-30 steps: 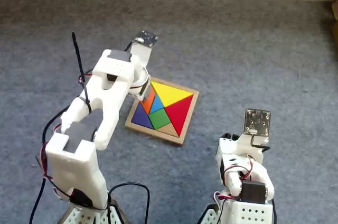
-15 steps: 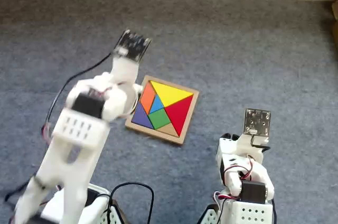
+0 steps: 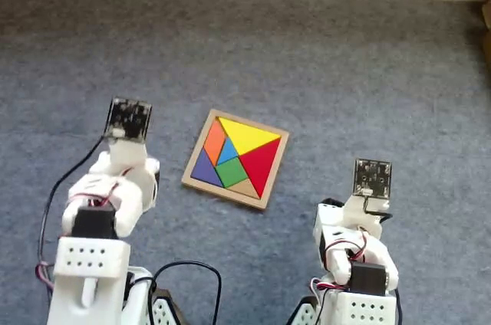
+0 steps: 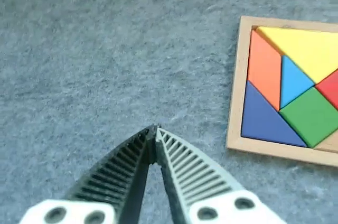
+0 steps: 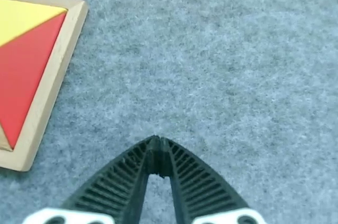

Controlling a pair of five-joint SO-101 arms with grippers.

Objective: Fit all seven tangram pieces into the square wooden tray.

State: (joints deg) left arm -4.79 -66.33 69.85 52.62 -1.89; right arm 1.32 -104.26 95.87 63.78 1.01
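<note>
apparently at the close of the job, the wooden tray [image 3: 223, 192] lay on the grey carpet [image 3: 368, 57] between the two arms, turned like a diamond in the high view. six coloured pieces sat flush inside it. the yellow triangle [image 3: 247, 137] and red triangle [image 3: 261, 162] were on the side toward the right arm [image 3: 357, 237]. the orange piece [image 3: 215, 143], small blue triangle [image 3: 227, 152], green square [image 3: 232, 172] and violet-blue triangle [image 3: 204, 169] were toward the left arm [image 3: 115, 187]. a tan wedge [image 3: 245, 187] at the near edge could have been the seventh piece in bare wood or an open gap; which one could not be told.

the left gripper [image 4: 155, 131] had its claw pressed together on nothing, above the carpet near the tray's orange side. the right gripper [image 5: 157, 140] was likewise pinched closed and empty, over the carpet off the tray's red side.

judged from this, placing looked done and the step in hand was the retreat. any next move called only for checking that wedge and keeping clear of the tray.

a second earlier the left arm had stretched over the tray's orange side. half a second earlier it was swinging away, and at this moment it was folded back at its base. the right arm and the tray had not shifted.
</note>
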